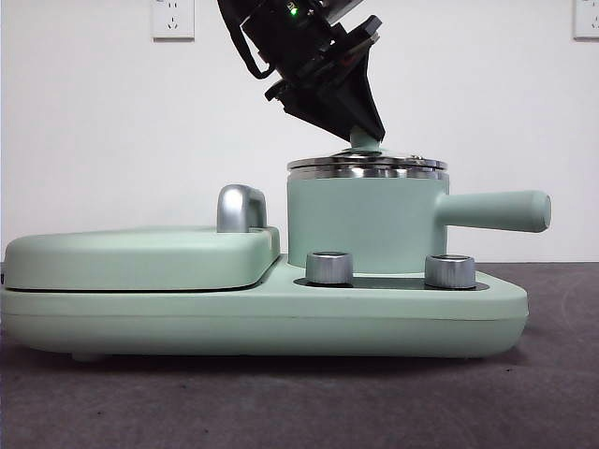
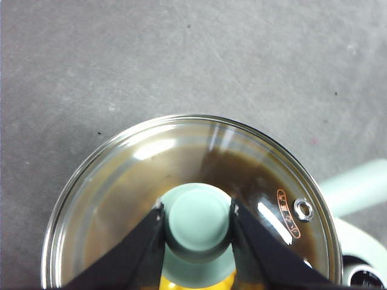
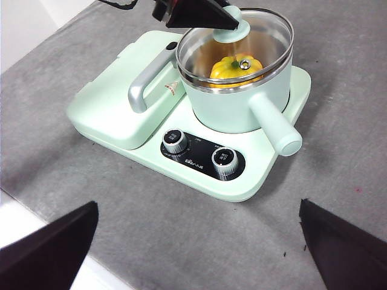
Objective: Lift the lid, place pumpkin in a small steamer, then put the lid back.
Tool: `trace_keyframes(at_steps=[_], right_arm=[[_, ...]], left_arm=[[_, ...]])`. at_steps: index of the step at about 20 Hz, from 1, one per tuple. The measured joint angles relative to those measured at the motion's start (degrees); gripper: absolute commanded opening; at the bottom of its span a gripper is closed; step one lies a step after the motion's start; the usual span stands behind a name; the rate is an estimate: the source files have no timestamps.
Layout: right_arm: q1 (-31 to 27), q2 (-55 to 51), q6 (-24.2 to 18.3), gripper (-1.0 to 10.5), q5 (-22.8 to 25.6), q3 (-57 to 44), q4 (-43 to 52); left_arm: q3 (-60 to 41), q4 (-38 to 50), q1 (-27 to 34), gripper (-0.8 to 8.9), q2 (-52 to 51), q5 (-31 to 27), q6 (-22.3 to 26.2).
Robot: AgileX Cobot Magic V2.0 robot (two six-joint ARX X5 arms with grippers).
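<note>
The lid [image 1: 367, 165] lies flat on the small steamer [image 1: 365, 220], a mint-green pot on the right half of the cooker. My left gripper [image 1: 365, 133] comes down from above, its jaws shut on the lid's green knob [image 2: 198, 219] from both sides. Through the glass [image 3: 266, 30] the pumpkin [image 3: 233, 71] shows yellow inside the pot [image 3: 236, 109]. A strip of the same yellow [image 2: 175, 281] shows under the knob in the left wrist view. My right gripper [image 3: 198, 204] hangs open well in front of the cooker, holding nothing.
The pot's long handle [image 1: 496, 210] sticks out to the right. A broad flat green cover [image 1: 140, 257] with a chrome handle [image 1: 239, 208] fills the cooker's left half. Two steel dials [image 1: 329, 267] [image 1: 449, 271] sit on the base [image 1: 281, 318]. Grey mat surrounds it.
</note>
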Motion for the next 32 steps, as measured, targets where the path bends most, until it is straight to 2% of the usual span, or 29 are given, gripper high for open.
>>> trace_keyframes(at_steps=[14, 16, 18, 19, 20, 25, 32], right_arm=[[0.0, 0.0, 0.5, 5.5, 0.2, 0.0, 0.0], [0.0, 0.0, 0.5, 5.5, 0.2, 0.0, 0.0], [0.0, 0.0, 0.5, 5.5, 0.2, 0.0, 0.0], [0.0, 0.0, 0.5, 5.5, 0.2, 0.0, 0.0], [0.0, 0.0, 0.6, 5.5, 0.2, 0.0, 0.0], [0.0, 0.0, 0.6, 5.5, 0.2, 0.0, 0.0], [0.0, 0.0, 0.5, 5.5, -0.3, 0.0, 0.3]], left_arm=[[0.3, -1.7, -0.8, 0.41, 0.2, -0.2, 1.7], [0.3, -1.7, -0.8, 1.73, 0.2, -0.2, 1.7], [0.3, -2.0, -0.9, 3.96, 0.3, 0.0, 1.5], [0.3, -3.2, -1.1, 4.79, 0.3, 0.0, 1.3], [0.5, -3.5, -1.4, 5.11, 0.3, 0.2, 0.7], [5.6, -13.7, -1.1, 5.09, -1.2, 0.1, -2.3], [7.8, -33.9, -0.6, 4.98, -16.7, 0.2, -5.1]])
